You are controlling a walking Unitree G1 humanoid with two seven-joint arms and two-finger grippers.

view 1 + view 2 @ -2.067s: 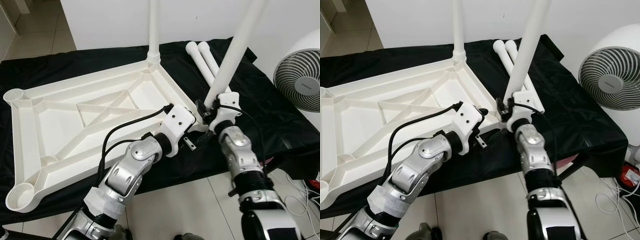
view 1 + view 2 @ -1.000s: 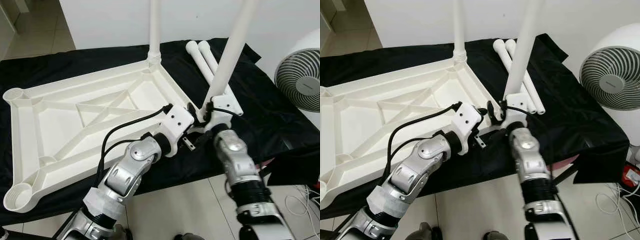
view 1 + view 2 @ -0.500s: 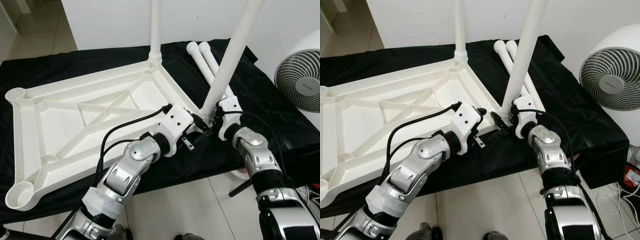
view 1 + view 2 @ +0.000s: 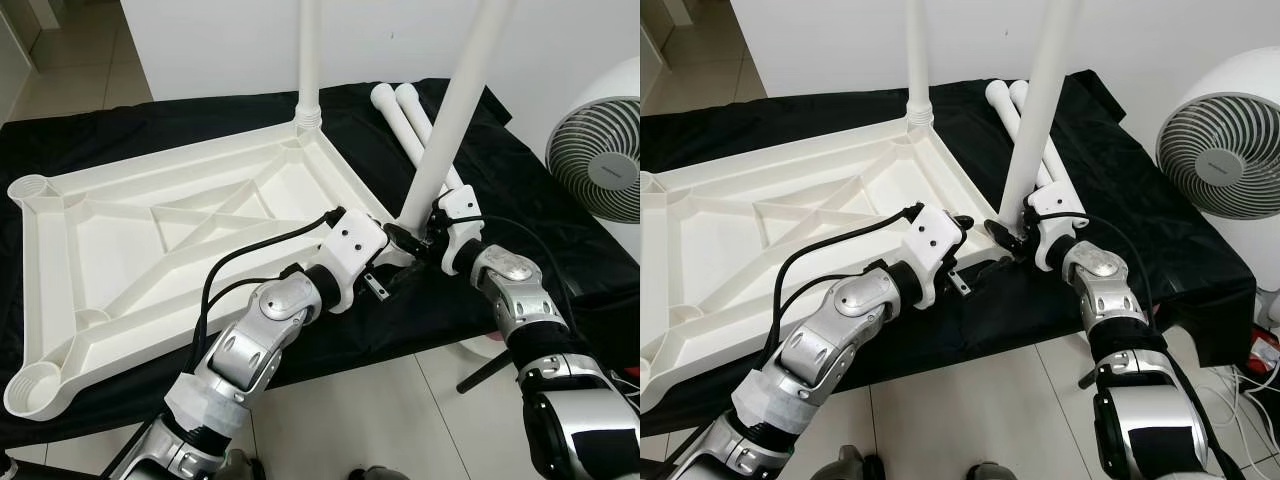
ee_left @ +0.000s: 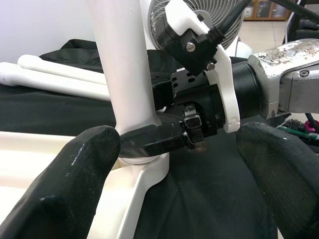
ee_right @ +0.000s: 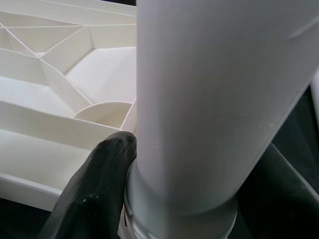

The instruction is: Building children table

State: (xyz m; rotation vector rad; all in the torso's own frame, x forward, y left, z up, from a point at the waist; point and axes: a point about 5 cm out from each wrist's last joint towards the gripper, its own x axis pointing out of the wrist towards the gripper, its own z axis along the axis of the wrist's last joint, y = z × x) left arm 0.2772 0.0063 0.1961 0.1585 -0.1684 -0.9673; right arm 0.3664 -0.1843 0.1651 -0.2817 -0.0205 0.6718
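Observation:
The white tabletop (image 4: pixel 200 215) lies upside down on a black cloth. One white leg (image 4: pixel 309 60) stands in its far corner socket. A second leg (image 4: pixel 455 100) stands slightly tilted at the near right corner, and my right gripper (image 4: pixel 408 238) is shut on its base. In the right wrist view a black finger (image 6: pixel 94 189) presses each side of that leg (image 6: pixel 214 99). My left gripper (image 4: pixel 397 268) is just in front of the same corner, open. Its fingers (image 5: pixel 75 189) stand wide apart around the leg base (image 5: pixel 124 74) without gripping it.
Two loose white legs (image 4: pixel 398 112) lie side by side on the cloth behind the held leg. A white fan (image 4: pixel 600 165) stands to the right of the table. The cloth's front edge hangs over a tiled floor (image 4: pixel 380 410).
My right elbow has swung out to the right, so the gripper now reaches the leg from the side. The leg's base has stayed at the corner socket. The left arm held still.

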